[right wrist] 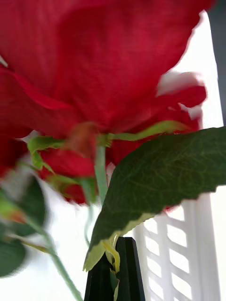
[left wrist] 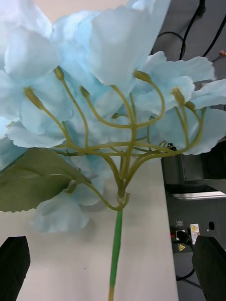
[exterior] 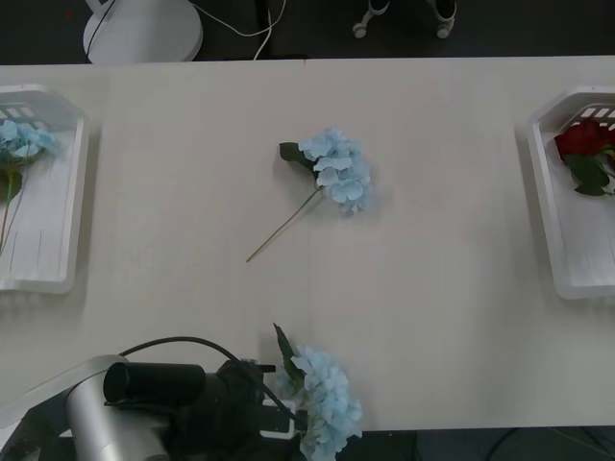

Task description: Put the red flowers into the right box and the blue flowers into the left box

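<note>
hovering at the near bench (exterior: 461, 327) edge, my left gripper (left wrist: 113, 270) gapes wide around a papery blue flower's (left wrist: 108, 94) thin stem, while my right gripper (right wrist: 115, 275), black fingers pressed together, pinches a velvety red rose (right wrist: 103, 61) above the slotted white right box (right wrist: 188, 254).

Blue flowers: one (exterior: 338, 169) lying mid-table, stem toward near-left; one (exterior: 325, 401) at near edge; one (exterior: 23, 140) in left box (exterior: 58, 269); red flowers (exterior: 583, 142) in right box (exterior: 567, 259)
</note>
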Robot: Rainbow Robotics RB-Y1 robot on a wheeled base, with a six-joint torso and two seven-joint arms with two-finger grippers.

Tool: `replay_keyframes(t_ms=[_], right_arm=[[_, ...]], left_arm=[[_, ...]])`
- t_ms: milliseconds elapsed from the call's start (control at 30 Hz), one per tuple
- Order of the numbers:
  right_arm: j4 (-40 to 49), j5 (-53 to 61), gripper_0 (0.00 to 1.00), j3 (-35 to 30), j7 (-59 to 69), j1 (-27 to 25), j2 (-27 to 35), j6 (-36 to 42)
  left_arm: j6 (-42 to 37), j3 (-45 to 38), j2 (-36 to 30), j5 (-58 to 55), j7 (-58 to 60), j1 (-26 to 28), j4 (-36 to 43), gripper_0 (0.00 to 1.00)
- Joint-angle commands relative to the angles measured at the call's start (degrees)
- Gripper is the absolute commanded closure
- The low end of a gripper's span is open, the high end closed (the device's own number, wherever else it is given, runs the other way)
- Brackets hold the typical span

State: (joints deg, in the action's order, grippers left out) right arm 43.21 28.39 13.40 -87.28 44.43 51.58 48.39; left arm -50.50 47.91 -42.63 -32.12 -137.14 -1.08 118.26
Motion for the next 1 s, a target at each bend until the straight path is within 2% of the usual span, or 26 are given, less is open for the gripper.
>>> replay_keyframes(t_ms=[33,100,133,200,267,300,333,367,433,500,567,667,733,867,1000], right_arm=[[-4.9,-0.1,1.0,0.5,-1.0,2.8,0.2,-0.7],[-6.1,1.2,1.0,0.7,-1.0,2.8,0.0,-0.7],[-6.2,2.1,0.94,0.8,-1.0,2.8,0.0,-0.7],[-6.2,5.4,0.53,0.9,-0.6,2.8,-0.1,-0.7],[-6.1,7.6,0.36,0.8,-0.4,2.9,-0.1,-0.8],[-5.9,8.8,0.3,0.8,-0.5,2.8,-0.1,-0.8],[-5.5,9.3,0.27,0.8,-0.5,2.9,-0.1,-0.8],[-4.6,10.4,0.22,0.6,-0.6,2.8,-0.1,-0.8],[-3.0,11.2,0.19,0.3,-0.9,2.8,0.0,-0.8],[-0.2,11.5,0.18,0.0,-0.9,2.8,0.1,-0.8],[3.0,12.0,0.18,-0.1,-1.1,2.8,0.3,-0.5],[8.6,15.3,0.17,-0.3,-1.0,2.9,1.4,2.0],[12.1,17.7,0.17,-0.6,-0.7,2.9,2.6,4.5],[19.0,23.2,0.17,-1.8,1.1,2.9,3.5,11.5],[26.3,26.0,0.13,-1.8,11.8,2.9,3.9,17.9]], left_arm=[[-0.5,2.3,2.4,0.9,3.7,-3.0,-2.1,0.0],[-0.5,2.5,3.0,1.4,4.2,-3.3,-3.1,0.0],[-0.5,2.5,3.3,1.4,4.2,-3.3,-3.4,0.01],[-0.5,2.5,4.0,2.0,4.3,-3.3,-4.0,0.08],[-0.5,2.6,4.4,2.4,4.3,-3.3,-4.4,0.15],[-0.5,2.9,4.7,2.7,4.3,-3.3,-4.6,0.22],[-0.5,2.9,4.7,2.8,4.3,-3.3,-4.7,0.27],[-0.5,3.0,4.9,3.0,4.4,-3.3,-4.9,0.43],[-0.5,3.0,5.3,3.4,4.4,-3.3,-5.2,0.66],[-0.5,3.0,5.5,3.9,4.4,-3.3,-5.4,0.78],[-0.5,3.0,5.8,4.3,4.2,-3.3,-5.7,0.85],[-0.5,3.1,6.1,5.1,4.1,-3.3,-6.3,0.91],[-0.5,3.2,6.2,5.5,4.1,-3.3,-6.6,1.0],[-0.5,3.1,6.2,5.9,4.5,-3.3,-6.6,1.0],[-0.5,1.0,5.7,5.4,5.3,-3.0,-4.1,1.0]])
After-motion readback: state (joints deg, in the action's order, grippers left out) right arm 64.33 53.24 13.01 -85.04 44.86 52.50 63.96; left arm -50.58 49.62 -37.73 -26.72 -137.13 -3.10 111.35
